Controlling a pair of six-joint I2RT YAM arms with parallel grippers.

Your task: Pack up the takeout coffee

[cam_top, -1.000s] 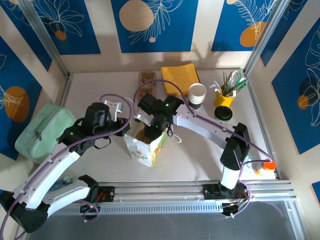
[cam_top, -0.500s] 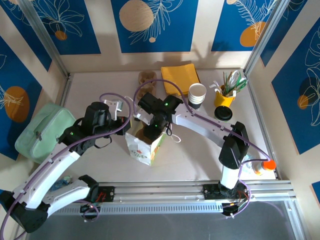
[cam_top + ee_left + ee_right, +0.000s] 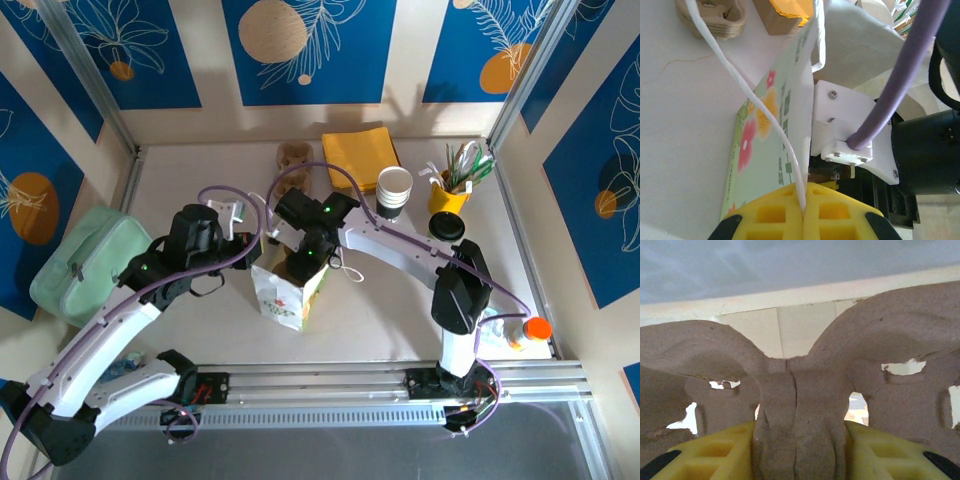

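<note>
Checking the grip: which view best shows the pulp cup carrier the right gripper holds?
Right wrist: the pulp cup carrier looms close, its rib pinched by the right gripper. Top external gives a brown patch inside the paper bag; left wrist faces that bag's flowered side.

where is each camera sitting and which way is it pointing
top external: above, behind the bases, looking down at the table; left arm and right arm show
left wrist: faces the floral bag; own yellow fingers pinch its handle
right wrist: faces the pulp carrier clamped between own fingers
shared: floral bag, top external and left wrist
</note>
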